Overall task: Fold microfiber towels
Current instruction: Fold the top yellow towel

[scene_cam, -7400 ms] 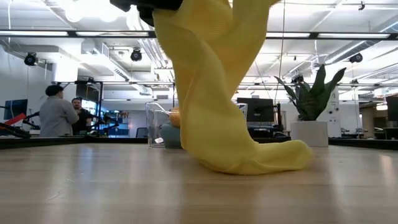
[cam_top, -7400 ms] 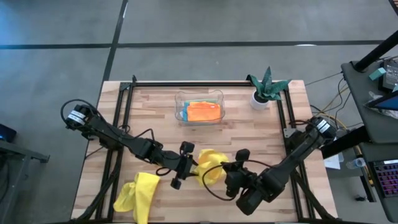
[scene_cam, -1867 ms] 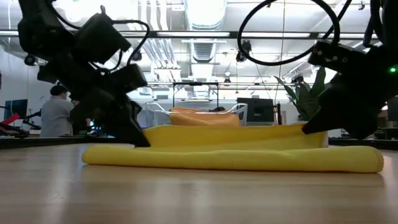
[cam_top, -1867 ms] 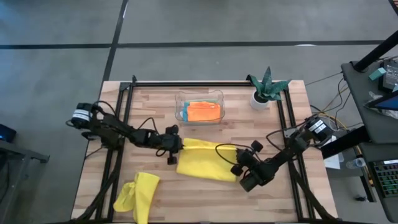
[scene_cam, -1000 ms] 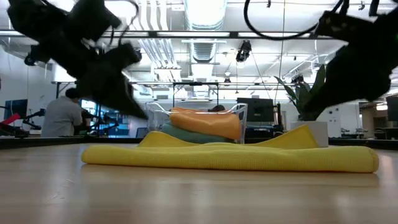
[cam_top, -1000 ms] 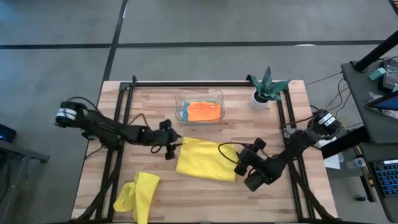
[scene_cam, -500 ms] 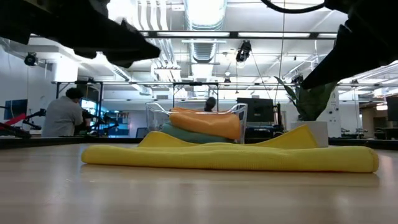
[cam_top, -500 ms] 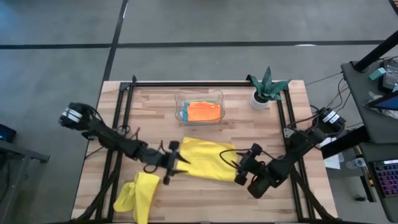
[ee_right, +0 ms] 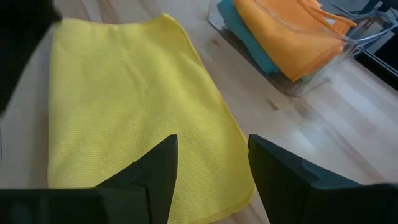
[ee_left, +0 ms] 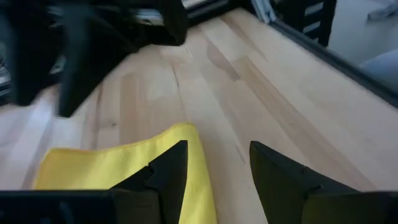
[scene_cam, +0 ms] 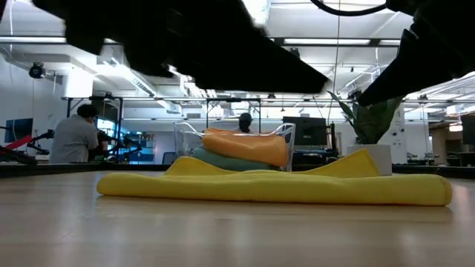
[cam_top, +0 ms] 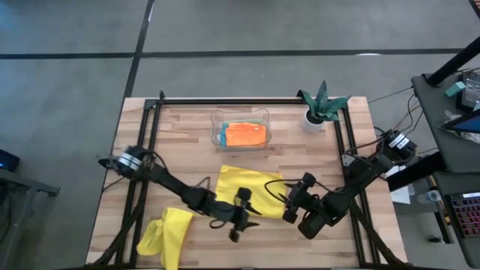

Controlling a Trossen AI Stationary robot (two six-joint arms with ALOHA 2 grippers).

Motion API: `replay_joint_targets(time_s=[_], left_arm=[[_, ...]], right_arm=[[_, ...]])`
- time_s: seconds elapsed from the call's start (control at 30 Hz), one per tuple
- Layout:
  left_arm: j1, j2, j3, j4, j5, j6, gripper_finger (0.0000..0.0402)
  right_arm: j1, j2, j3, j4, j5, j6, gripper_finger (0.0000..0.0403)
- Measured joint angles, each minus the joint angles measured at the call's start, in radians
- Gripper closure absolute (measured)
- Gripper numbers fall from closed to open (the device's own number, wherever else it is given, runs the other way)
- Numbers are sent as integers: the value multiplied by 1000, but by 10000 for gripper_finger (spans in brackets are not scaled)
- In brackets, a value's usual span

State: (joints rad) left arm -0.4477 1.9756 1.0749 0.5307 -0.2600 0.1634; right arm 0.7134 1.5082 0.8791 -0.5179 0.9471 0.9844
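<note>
Where the light butcher-block table [cam_top: 187,127] ends, grey concrete floor begins, and the low view looks past it into a wide workshop with ceiling lights, screens and a seated person [scene_cam: 74,137] far off.

From above, the folded yellow towel [cam_top: 247,193] lies flat between the two claws. The left gripper [cam_top: 241,217] sits at that towel's near edge; its wrist view shows the two fingers [ee_left: 166,171] parted a moderate way, gripping nothing, with a yellow towel edge under one of them. The right gripper [cam_top: 294,204] is at the towel's other end, and its wrist view shows its fingers [ee_right: 158,168] likewise spread, empty, just above the cloth with the tray farther ahead.

Only the high view shows the crumpled yellow towel [cam_top: 165,236], well off to the outer side of the left gripper near the table's front corner, and the whole potted plant [cam_top: 322,105] beyond the right gripper.

Only the low view shows the fold from the side: the towel lies as a long, low double layer with a raised corner at one end. It also shows the stack in the clear tray [cam_top: 240,116] as layers, orange towel [scene_cam: 245,144] on top and sage green towel [scene_cam: 223,159] beneath. The right wrist view adds a strip of turquoise towel [ee_right: 249,43] under the orange.

In the low view both arms are only dark blurs across the top, cut off by the edge, so neither claw can be read there.
</note>
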Motion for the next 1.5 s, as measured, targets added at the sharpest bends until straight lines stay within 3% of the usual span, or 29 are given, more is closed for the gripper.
replay_joint_targets(time_s=[0.23, 0.37, 0.67, 0.83, 0.97, 1.17, 1.5], left_arm=[[23, 160, 205, -109, -1, 12, 244], [46, 218, 258, -123, -6, 10, 244], [86, 248, 260, -126, 22, 0, 244], [77, 248, 264, -121, 99, 0, 244], [73, 248, 268, -120, 89, 0, 244], [86, 248, 245, -123, -3, 0, 244], [87, 248, 243, -132, 52, 0, 244]], right_arm=[[0, 0, 0, 0, 22, 0, 216], [0, 0, 0, 0, 23, 6, 216], [0, 0, -2, 0, 26, 0, 216], [0, 0, -15, 0, 49, 10, 216], [0, 0, -22, 1, 50, 11, 216], [0, 0, -22, 7, 50, 11, 216], [0, 0, -22, 8, 49, 10, 216]])
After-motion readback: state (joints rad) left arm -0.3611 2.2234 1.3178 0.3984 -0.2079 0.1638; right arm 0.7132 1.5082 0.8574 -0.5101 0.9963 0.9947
